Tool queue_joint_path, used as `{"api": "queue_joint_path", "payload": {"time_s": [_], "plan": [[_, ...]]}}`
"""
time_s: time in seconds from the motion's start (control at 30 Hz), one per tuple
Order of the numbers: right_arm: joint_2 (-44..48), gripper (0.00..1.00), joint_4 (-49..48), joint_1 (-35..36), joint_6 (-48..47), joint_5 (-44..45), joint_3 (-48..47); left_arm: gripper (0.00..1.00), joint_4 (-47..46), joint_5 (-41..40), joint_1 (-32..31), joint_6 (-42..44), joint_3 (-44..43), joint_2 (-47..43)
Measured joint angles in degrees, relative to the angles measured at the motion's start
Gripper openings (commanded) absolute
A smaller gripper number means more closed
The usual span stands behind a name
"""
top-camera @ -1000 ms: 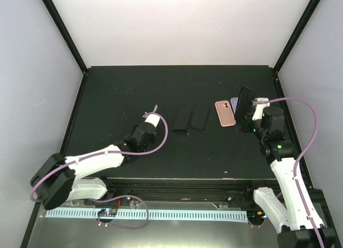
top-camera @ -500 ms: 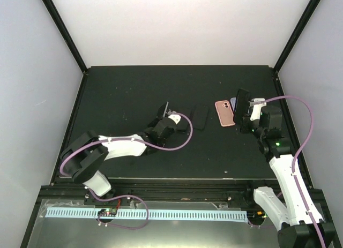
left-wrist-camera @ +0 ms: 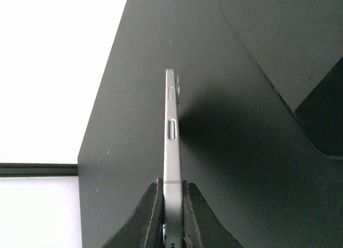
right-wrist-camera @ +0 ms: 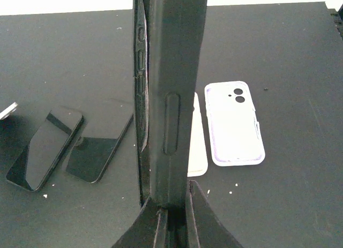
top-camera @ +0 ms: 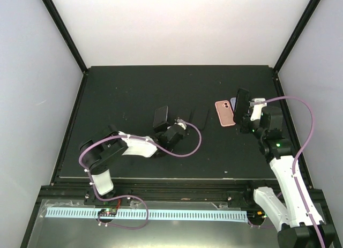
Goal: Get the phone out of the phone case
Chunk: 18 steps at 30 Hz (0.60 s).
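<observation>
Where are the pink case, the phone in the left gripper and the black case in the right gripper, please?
pink case (top-camera: 225, 114): top view, its middle.
held phone (left-wrist-camera: 171, 151): left wrist view, its metal side edge.
black case (right-wrist-camera: 174, 60): right wrist view, its side wall.

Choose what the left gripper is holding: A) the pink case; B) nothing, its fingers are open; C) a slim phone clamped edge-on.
C: in the left wrist view the left gripper is shut on a slim phone, its side buttons showing; the pink case lies on the table.
</observation>
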<state>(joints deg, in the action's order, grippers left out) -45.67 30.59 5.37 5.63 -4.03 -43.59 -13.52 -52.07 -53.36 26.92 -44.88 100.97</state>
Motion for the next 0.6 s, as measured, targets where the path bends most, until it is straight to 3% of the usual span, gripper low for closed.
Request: {"api": "queue_joint_path", "payload": {"time_s": [0.13,0.33,0.6], "plan": [[-0.04,0.01,-0.13,0.0,0.0,0.46,0.0,0.09,0.52,-1.57,-0.33,0.66,-1.9,2.29],[-0.07,0.01,-0.17,0.0,0.0,1.22,0.0,0.33,6.05,-1.11,-0.35,-0.9,-5.16,4.07],[-2.95,0.01,-0.66,0.0,-0.02,1.49,0.0,0.52,14.64,2.78,-0.35,-5.49,-5.73,5.81]]}}
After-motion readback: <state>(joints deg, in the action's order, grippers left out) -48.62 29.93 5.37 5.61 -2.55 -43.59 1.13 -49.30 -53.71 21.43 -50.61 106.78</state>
